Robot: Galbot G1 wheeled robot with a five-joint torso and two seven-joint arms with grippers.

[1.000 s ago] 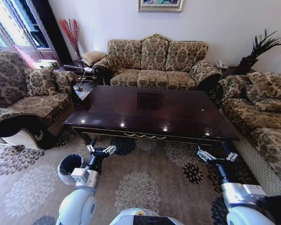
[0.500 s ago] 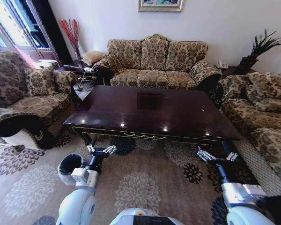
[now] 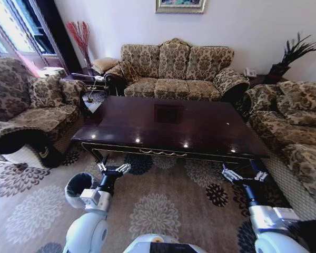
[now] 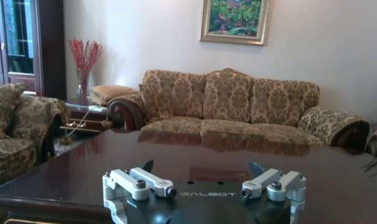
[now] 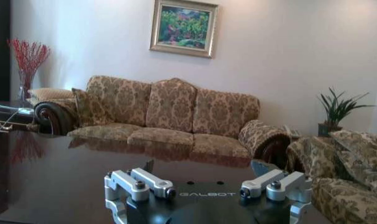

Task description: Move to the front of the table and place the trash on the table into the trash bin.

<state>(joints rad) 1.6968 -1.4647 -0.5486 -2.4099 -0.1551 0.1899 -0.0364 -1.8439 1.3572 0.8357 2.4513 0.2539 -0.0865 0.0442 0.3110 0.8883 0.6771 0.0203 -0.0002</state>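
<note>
while table (image 3: 174,126) edge faces robot, left gripper (image 3: 114,169) and right gripper (image 3: 241,174) hover spread over carpet (image 3: 163,200).

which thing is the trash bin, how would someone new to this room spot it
Start at the big dark wooden table in the middle of the room. Off its near left corner, on the flowered carpet, stands the trash bin: small, round, dark inside, with a whitish bag folded over its rim.

Floral sofas (image 3: 175,68), patterned carpet (image 3: 163,211), white walls (image 3: 242,26)
</note>
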